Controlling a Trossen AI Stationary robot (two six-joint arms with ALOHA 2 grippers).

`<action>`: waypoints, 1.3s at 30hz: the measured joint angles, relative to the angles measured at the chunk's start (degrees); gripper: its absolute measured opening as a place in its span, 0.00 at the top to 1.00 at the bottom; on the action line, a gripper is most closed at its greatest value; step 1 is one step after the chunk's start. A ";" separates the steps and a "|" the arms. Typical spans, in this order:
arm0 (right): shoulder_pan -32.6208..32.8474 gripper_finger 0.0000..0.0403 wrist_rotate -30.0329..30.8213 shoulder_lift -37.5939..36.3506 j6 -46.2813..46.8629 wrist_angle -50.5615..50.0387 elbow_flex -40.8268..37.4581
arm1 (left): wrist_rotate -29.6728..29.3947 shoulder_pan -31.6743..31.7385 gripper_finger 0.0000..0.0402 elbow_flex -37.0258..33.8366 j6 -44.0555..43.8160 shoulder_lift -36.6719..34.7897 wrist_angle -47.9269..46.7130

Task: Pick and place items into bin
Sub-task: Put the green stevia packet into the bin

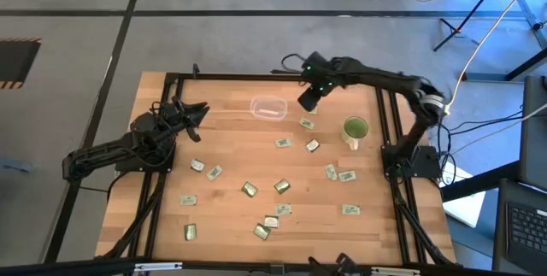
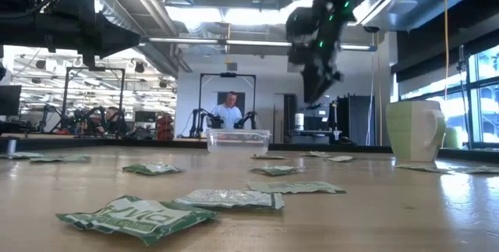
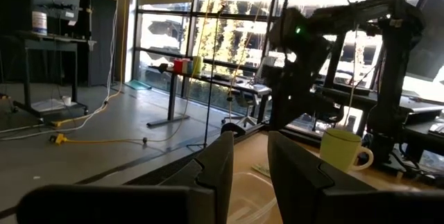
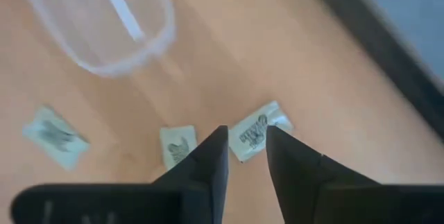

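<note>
Several small pale green and white packets lie flat on the wooden table, from its middle (image 1: 283,143) to its near part (image 1: 249,190); in the low view they lie in front (image 2: 136,217). The clear bin (image 1: 267,108) (image 2: 238,140) stands on the far middle of the table. My right gripper (image 1: 308,99) (image 2: 320,88) hangs in the air just right of the bin, open and holding nothing. In its wrist view the fingers (image 4: 246,148) point down over a packet (image 4: 257,132), with the bin (image 4: 104,23) beyond. My left gripper (image 1: 198,109) (image 3: 250,161) waits at the table's left, open.
A green round cup with a white handle (image 1: 355,129) (image 2: 413,129) stands right of the bin, close under the right arm. A black frame (image 1: 256,77) runs along the table's edges. A person (image 2: 228,111) stands in the room far beyond the table.
</note>
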 joint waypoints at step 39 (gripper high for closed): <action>-3.05 0.75 0.17 14.30 0.04 2.08 -0.11 | 0.02 -0.01 0.79 0.02 1.50 0.02 -1.42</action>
